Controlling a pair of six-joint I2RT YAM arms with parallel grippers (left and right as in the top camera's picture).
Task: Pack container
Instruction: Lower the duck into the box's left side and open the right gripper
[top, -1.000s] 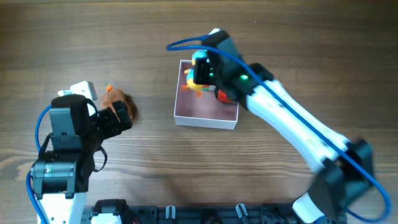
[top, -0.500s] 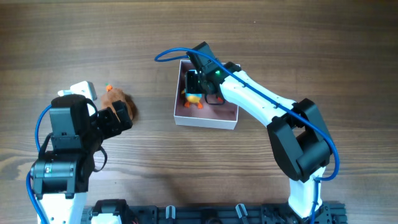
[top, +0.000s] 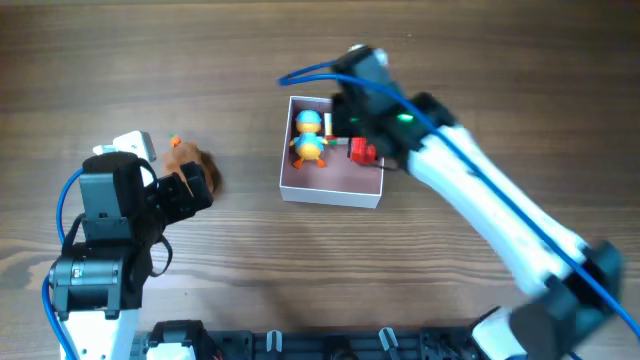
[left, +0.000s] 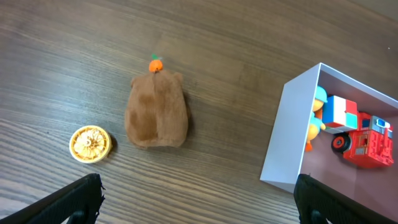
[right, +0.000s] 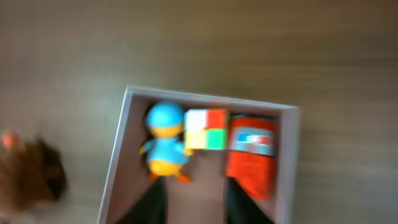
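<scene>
The container (top: 331, 191), a shallow white-walled box with a pink floor, sits at mid-table. In it lie a blue-and-orange duck toy (top: 309, 138), a coloured cube (right: 206, 129) and a red truck (top: 362, 152). My right gripper (top: 342, 117) hovers over the box's far side, open and empty; its view (right: 194, 208) is blurred and shows the duck (right: 165, 140) and truck (right: 250, 155) ahead of the fingers. My left gripper (left: 196, 205) is open and empty, above bare table near a brown plush toy (left: 157, 112). The box (left: 287, 140) shows at the right of that view.
The brown plush (top: 185, 159) lies left of the box with a small orange bit (left: 155, 64) at its top. A yellow round disc (left: 91, 144) lies beside it. The small white object (top: 130, 145) at far left is my left wrist camera.
The right gripper brought the duck down into the box, let it go and pulled back up. The duck now lies on the box floor. The left arm has not moved.
</scene>
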